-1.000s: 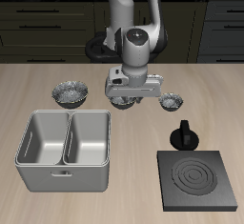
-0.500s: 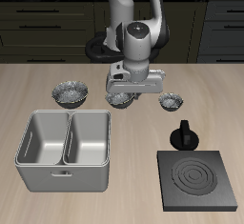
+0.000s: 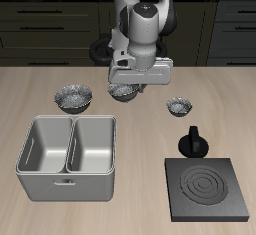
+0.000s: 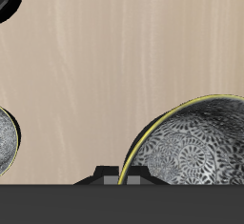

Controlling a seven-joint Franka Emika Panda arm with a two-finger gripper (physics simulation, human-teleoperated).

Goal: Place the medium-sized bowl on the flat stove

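The gripper [image 3: 126, 82] is rising from the counter [image 3: 128, 109], higher than a second ago, with the medium-sized bowl [image 3: 124, 91] coming up beneath it, apparently clamped by its rim in the jaws. The flat stove [image 3: 208, 191] is waiting at about four o'clock from the bowl, well apart, so the carry across looks to be next.

Your way to the stove [image 3: 209, 190] lies over open table; its knob [image 3: 193, 141] and the small bowl [image 3: 179, 105] stand off to one side.
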